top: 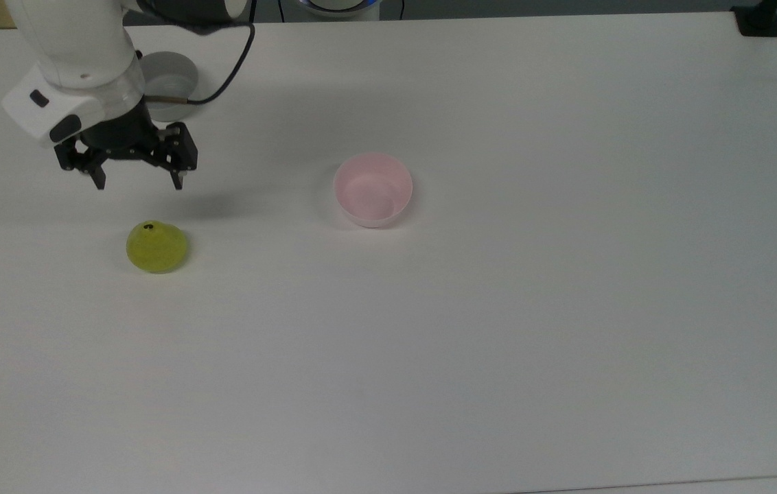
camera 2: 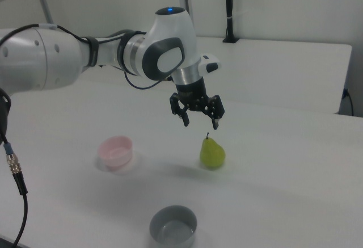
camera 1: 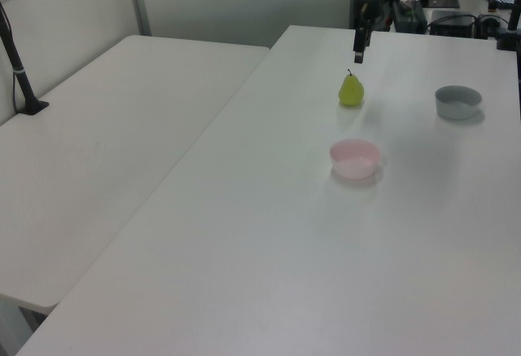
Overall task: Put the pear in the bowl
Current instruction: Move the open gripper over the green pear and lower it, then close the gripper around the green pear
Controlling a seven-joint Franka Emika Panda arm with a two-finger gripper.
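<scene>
- Reaching for the pear (top: 156, 247), which stands upright on the table (top: 498, 343), below the empty, spread jaws
- Next: centre over it, lower, then close; bowl (top: 373, 189) sits well aside

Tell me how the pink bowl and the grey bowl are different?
Colour: the pink bowl is pale pink, the grey bowl is grey. Place: in the top view the pink bowl sits alone near the middle of the table, while the grey bowl is near the top edge, towards the left, partly hidden behind the robot arm. Neighbours: in the top view the pear lies left of the pink bowl and below the grey bowl. Both are small, round, upright and empty.
</scene>
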